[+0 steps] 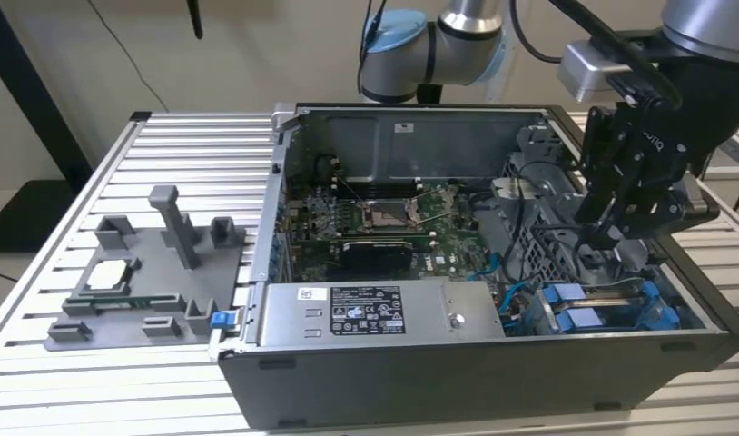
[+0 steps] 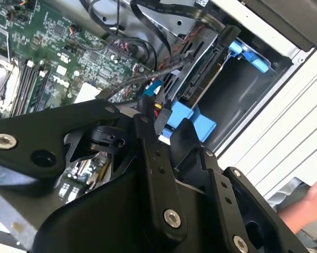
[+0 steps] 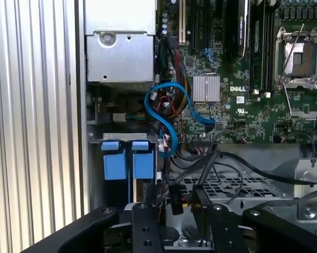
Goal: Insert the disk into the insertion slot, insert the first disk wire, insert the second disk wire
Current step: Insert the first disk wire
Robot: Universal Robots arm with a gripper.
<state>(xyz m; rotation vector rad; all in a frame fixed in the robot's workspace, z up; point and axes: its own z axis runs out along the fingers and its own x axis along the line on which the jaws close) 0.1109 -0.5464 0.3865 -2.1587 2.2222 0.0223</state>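
1. Computer case (image 1: 467,381) lies open on a slatted table (image 1: 54,272).
2. Gripper (image 1: 612,238) hangs inside the case, just above the insertion slot (image 1: 618,292).
3. The disk (image 2: 200,79) appears seated in that slot, with blue tabs (image 3: 111,161) at its edge.
4. Black wire plug (image 3: 175,199) sits at the gripper's tip. I cannot tell whether it is gripped.

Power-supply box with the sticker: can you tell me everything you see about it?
The power-supply box is a long silver-grey box that looks like metal, with a black-and-white printed label on its top face. It lies flat inside the open computer case, along the case's near wall in the exterior view, right beside the green motherboard. Nothing grips it.
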